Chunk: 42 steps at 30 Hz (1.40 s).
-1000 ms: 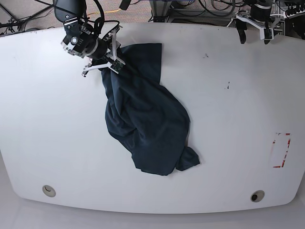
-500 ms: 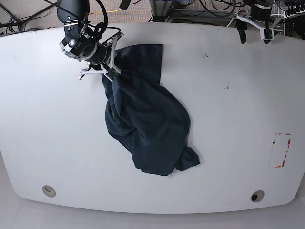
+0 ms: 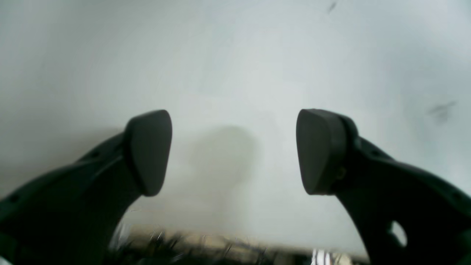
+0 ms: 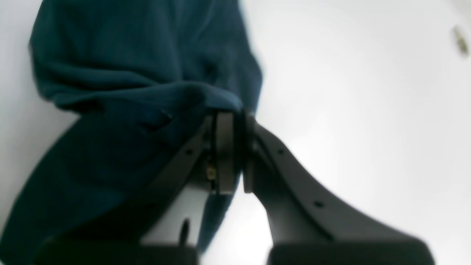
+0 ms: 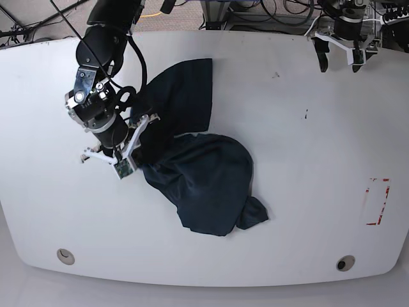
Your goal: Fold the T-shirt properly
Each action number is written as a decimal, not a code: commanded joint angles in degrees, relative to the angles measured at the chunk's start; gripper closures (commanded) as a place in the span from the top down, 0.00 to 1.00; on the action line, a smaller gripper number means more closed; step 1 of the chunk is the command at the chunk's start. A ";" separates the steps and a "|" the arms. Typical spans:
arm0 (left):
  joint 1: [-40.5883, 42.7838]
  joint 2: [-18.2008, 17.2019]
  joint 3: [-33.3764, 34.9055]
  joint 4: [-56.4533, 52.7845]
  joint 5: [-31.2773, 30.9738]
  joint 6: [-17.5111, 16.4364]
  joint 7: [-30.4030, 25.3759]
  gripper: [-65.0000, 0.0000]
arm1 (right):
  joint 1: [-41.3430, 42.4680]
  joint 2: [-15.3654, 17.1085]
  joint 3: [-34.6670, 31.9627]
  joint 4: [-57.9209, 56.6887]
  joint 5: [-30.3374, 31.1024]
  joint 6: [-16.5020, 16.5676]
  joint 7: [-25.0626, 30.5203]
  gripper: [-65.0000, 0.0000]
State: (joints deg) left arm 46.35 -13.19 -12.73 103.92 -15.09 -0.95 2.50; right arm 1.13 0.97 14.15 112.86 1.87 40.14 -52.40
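The dark navy T-shirt (image 5: 198, 179) lies crumpled on the white table (image 5: 307, 192), stretching from the far centre-left down toward the front centre. In the base view my right gripper (image 5: 132, 155) is at the shirt's left edge, shut on a fold of it. The right wrist view shows the jaws closed on a bunched edge of the T-shirt (image 4: 140, 73), with my right gripper (image 4: 235, 121) well above the table. My left gripper (image 5: 337, 61) hangs open and empty at the table's far right corner, away from the shirt. In the left wrist view my left gripper (image 3: 233, 151) is wide open over bare table.
A red-marked rectangle (image 5: 377, 201) is on the table near the right edge. Two round holes (image 5: 65, 256) (image 5: 345, 263) sit near the front edge. Small dark marks (image 5: 306, 115) dot the far right area. Cables and stands lie beyond the far edge.
My right gripper has moved from the far left of the shirt toward the front, dragging the held edge with it. The shirt's upper left part is pulled over. The left arm has barely moved.
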 commanded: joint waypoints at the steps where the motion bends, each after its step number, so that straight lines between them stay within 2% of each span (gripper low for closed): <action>1: 0.20 -0.66 -0.32 2.06 0.02 0.03 -1.76 0.76 | 7.53 0.21 0.05 1.12 0.99 -0.14 -3.29 0.00; 11: -4.98 -0.66 1.35 4.70 -0.07 0.03 -1.76 0.76 | 26.26 0.21 -0.22 1.21 1.43 -0.14 -13.58 0.00; 16: -9.29 -0.66 3.11 5.40 0.02 0.03 -1.67 0.76 | 33.12 0.21 -0.31 1.30 1.43 -0.14 -16.39 0.00; 23: -18.61 -0.30 3.63 5.40 -0.07 0.03 6.95 0.76 | 42.26 0.83 -2.24 1.21 0.99 -0.14 -18.59 0.00; 29: -27.14 -0.30 5.65 5.14 -0.07 0.03 12.49 0.76 | 46.92 2.76 -5.76 1.38 0.99 -0.14 -18.59 0.00; 35: -38.13 -0.30 12.86 1.80 0.02 0.03 20.05 0.76 | 48.85 2.76 -5.93 1.21 0.99 -0.14 -18.59 0.00; 39: -43.93 0.05 17.70 -4.45 0.02 0.03 20.75 0.76 | 48.94 3.73 -6.20 1.12 1.34 -0.14 -18.59 0.00; 42: -48.59 3.12 18.93 -11.13 0.19 0.03 20.66 0.76 | 48.94 4.52 -8.22 1.12 0.99 -0.14 -18.59 0.00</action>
State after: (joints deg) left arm 0.71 -11.38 6.20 95.31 -15.18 -1.15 24.47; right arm 47.83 4.64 7.22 113.43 2.31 40.12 -72.51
